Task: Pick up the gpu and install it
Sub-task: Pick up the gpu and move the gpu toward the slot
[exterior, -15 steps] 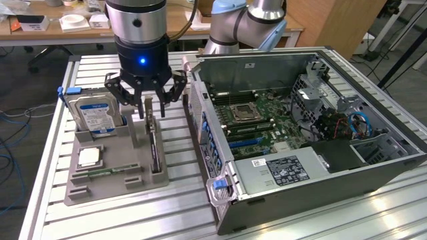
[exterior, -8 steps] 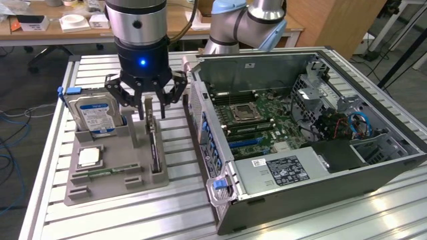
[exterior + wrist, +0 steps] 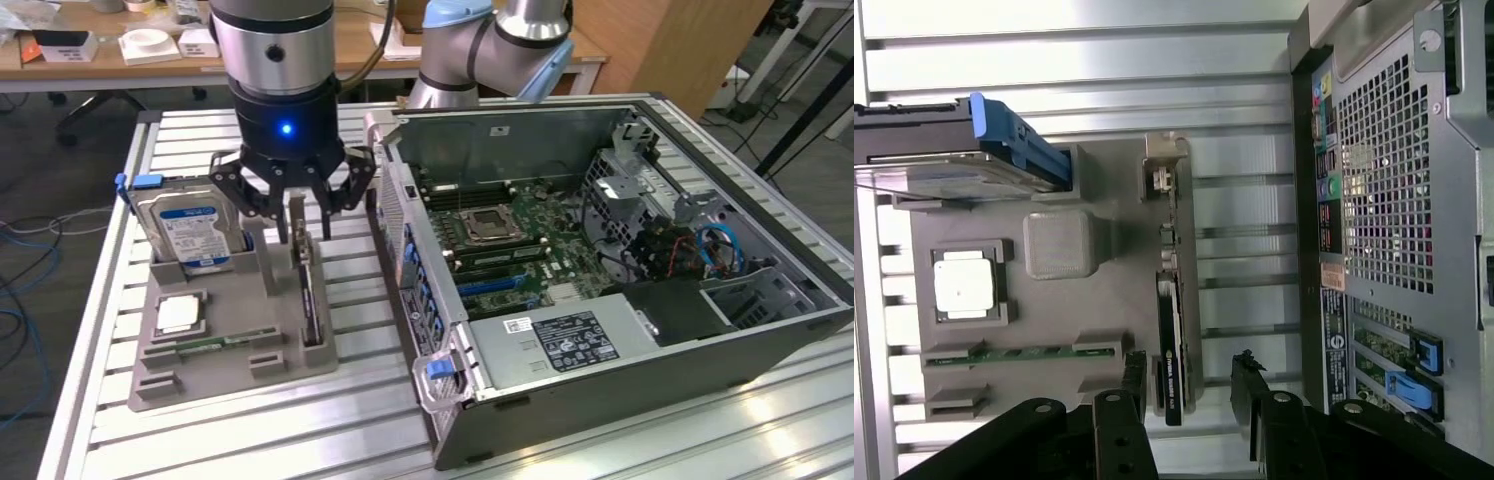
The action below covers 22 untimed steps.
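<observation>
The gpu stands on edge in a slot of the grey holder, a thin dark card. In the wrist view the gpu runs lengthwise, with its silver bracket at the far end. My gripper hangs straight above the card, open. Its black fingers stand on either side of the card's near end, and the card lies closer to one finger than the other. The gripper holds nothing.
On the same holder are a silver hard drive with a blue tab, a processor chip and a green memory stick. The open computer case lies at the exterior view's right, with its motherboard exposed.
</observation>
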Tool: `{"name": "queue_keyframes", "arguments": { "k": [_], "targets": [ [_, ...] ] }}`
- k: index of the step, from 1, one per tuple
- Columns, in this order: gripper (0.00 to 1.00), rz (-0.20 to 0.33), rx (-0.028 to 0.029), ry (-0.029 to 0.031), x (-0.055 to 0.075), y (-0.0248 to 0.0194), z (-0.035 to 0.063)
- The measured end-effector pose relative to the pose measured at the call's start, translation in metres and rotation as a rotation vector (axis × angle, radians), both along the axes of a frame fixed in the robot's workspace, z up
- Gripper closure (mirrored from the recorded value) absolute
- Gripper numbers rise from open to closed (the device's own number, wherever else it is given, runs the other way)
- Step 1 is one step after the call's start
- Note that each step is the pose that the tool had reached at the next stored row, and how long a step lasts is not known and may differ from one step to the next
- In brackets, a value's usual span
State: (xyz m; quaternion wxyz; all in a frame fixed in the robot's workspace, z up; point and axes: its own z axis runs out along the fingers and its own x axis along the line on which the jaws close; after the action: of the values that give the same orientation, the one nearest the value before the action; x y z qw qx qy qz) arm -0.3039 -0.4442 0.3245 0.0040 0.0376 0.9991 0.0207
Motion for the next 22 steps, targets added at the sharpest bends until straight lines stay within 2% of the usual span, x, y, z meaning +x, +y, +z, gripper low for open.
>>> {"name": "queue_keyframes", "arguments": {
  "k": [22],
  "targets": [
    [0.53, 0.0, 0.0, 0.0001, 0.0, -0.0004, -0.0053]
  ]
}}
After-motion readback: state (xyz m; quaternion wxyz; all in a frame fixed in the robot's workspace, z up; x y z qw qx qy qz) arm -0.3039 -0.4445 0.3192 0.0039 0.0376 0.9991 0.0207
